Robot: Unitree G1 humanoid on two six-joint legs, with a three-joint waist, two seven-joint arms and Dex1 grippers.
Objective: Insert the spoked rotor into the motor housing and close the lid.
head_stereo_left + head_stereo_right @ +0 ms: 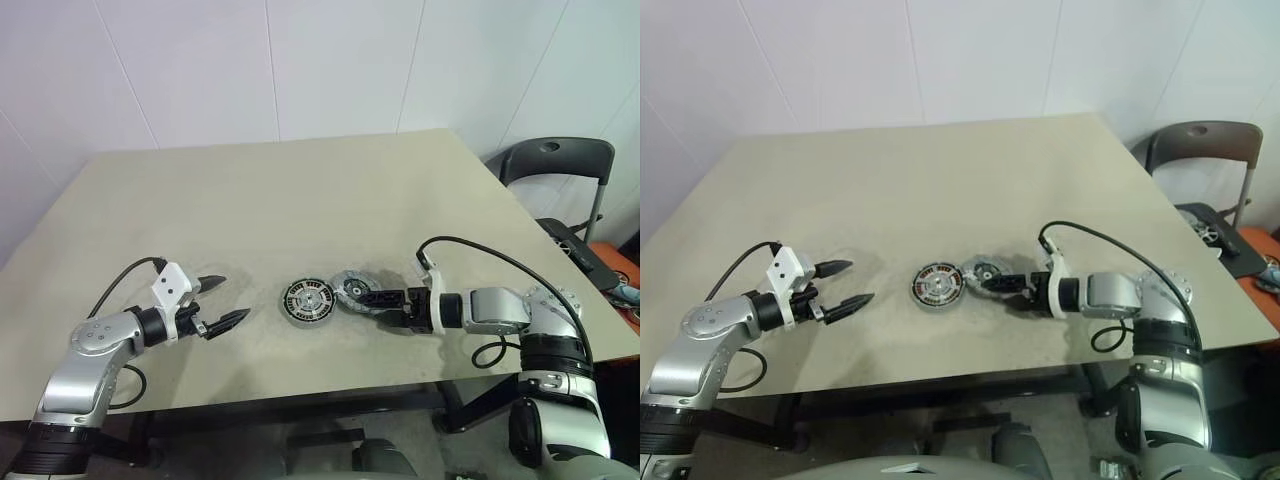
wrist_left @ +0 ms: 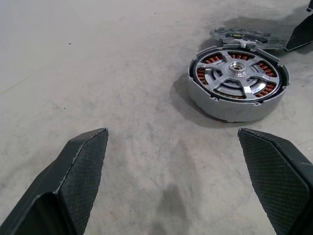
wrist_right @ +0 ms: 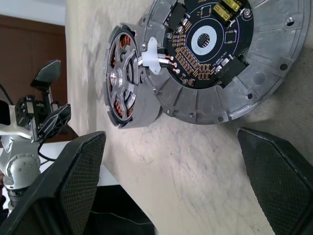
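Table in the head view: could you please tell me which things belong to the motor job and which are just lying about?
Job: motor housing; spoked rotor, seated in the housing; lid, beside the housing.
Lying about: chair, off the table's right side.

Silver-grey arms, black cables, white wrist brackets, textured black pointed pincer fingers point(image 2: 80, 171).
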